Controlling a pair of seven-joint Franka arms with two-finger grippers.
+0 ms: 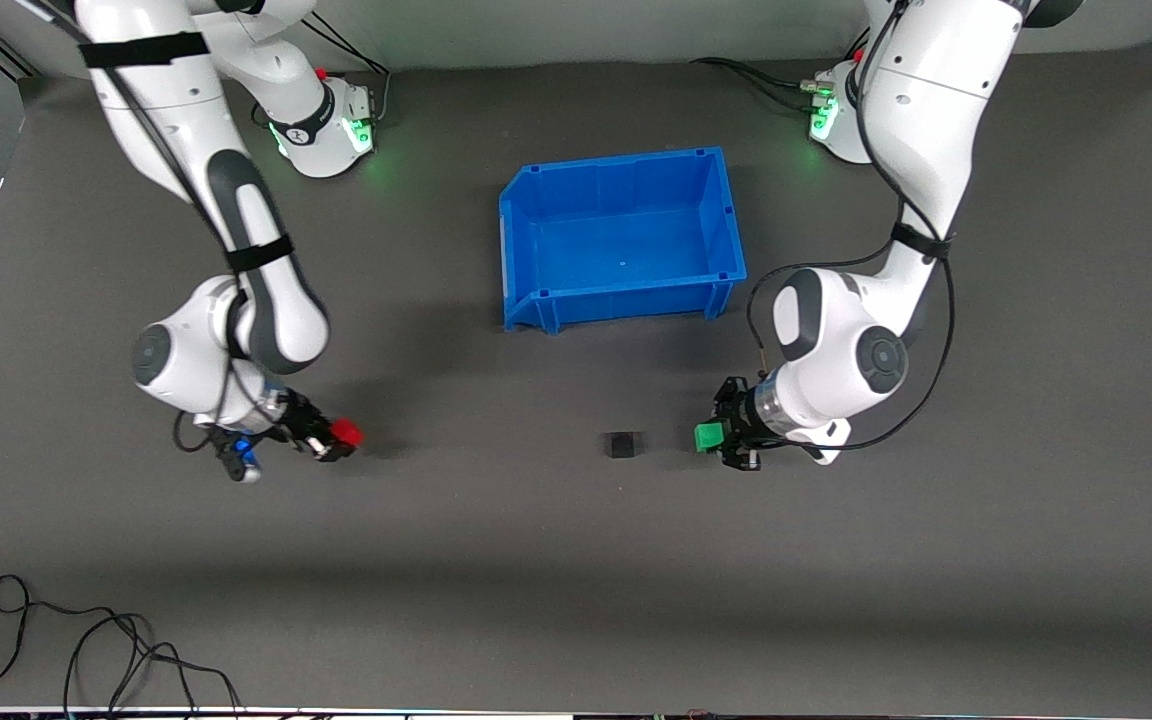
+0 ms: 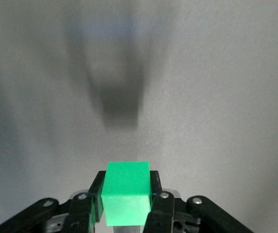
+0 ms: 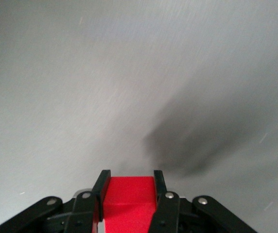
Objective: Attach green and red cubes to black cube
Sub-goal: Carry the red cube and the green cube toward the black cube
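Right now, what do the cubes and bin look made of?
Green cube, in the left gripper: likely matte plastic, uniform colour, crisp edges. Red cube, in the right gripper: looks the same. Black cube: matte, material unclear. Bin: moulded plastic, slight sheen, ribbed rim.

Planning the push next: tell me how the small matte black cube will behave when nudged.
The small matte black cube has flat faces, so it likely slides rather than rolls. It sits low and squat on the dark table mat, so tipping seems unlikely. It looks rigid and probably light.
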